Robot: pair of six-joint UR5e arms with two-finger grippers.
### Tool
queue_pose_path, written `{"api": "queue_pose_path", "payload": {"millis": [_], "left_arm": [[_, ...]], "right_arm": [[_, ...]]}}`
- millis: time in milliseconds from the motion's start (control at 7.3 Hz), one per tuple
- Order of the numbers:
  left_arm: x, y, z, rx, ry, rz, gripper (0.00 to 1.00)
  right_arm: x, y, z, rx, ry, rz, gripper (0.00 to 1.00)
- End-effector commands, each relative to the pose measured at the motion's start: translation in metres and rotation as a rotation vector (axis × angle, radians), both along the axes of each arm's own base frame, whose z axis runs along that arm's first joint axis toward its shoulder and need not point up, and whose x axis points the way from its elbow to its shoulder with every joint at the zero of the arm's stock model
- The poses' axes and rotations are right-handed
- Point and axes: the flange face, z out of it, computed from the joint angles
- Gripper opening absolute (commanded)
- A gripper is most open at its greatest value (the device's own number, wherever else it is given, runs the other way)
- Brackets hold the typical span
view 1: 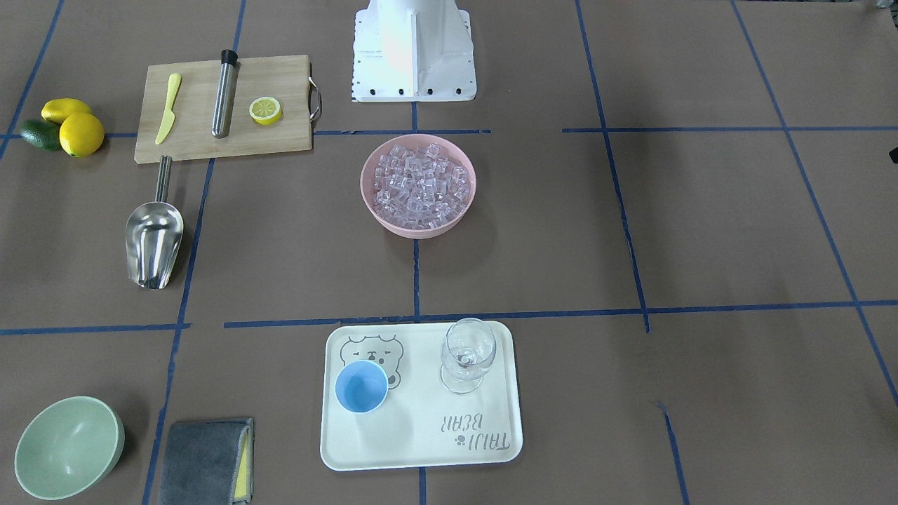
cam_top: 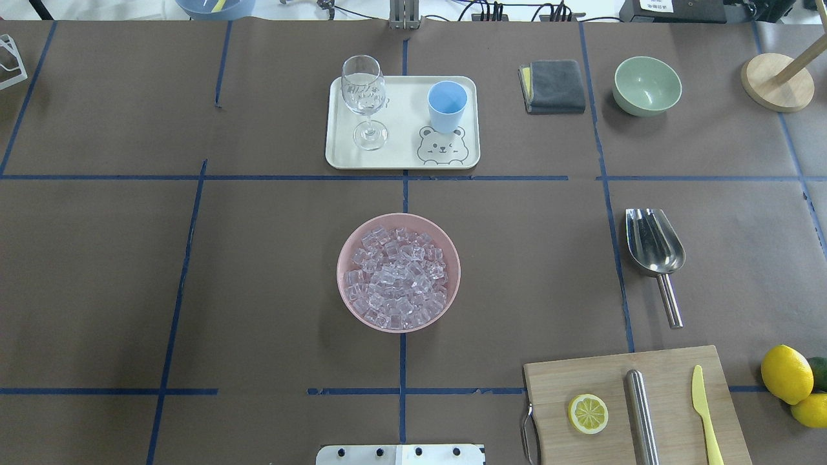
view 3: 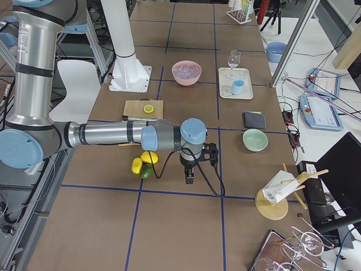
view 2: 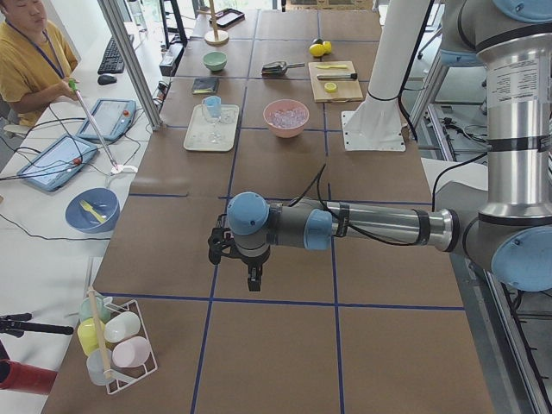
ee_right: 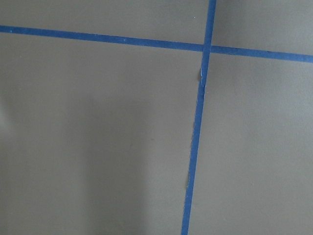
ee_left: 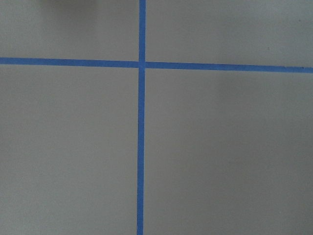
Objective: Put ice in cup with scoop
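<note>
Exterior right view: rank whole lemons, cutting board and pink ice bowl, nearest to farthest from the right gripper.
1. Whole lemons, just beside the right gripper.
2. Cutting board, farther along the robot's edge.
3. Pink bowl of ice, mid-table.

We can read only one piece of lettering: "TAIJI BEAR", printed in grey on the tray (view 1: pixel 337 449), with a small paw mark beside it. In the front-facing view it stands upside down, on two lines, near one corner of the tray and just past the glass (view 1: pixel 468 354). A bear's face is drawn at the tray's other end, partly hidden by the cup (view 1: pixel 361 387). In the overhead view the glass covers the words. The label (view 2: pixel 509 84) on the left arm (view 2: pixel 379 226) is too small for us to read.
</note>
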Motion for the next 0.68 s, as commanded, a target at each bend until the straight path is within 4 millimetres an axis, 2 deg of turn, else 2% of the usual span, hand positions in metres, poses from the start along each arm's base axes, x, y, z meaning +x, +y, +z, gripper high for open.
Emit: {"api": "queue_pose_path", "payload": {"millis": [0,274,411,548], "left_arm": [[0.0055,-0.0095,-0.0161,0.036,0.006,0.011,1.00],[0.0062,-0.0069,-0.0224,0.045,0.008,0.013,1.00],[0.0065,-0.0063,-0.0145,0.029,0.001,0.013,1.00],[0.0055,-0.0043,-0.0157,0.031,-0.002,0.011,1.00]], "right_arm": [[0.0010,-0.0024,-0.0029,0.009,0.000,0.003,1.00],[0.0008,-0.0024,-0.0063,0.018,-0.004,0.006,1.00],[0.0007,-0.0026,-0.0069,0.023,-0.006,0.005,1.00],[0.0005,-0.0021,-0.0089,0.026,-0.009,0.006,1.00]]}}
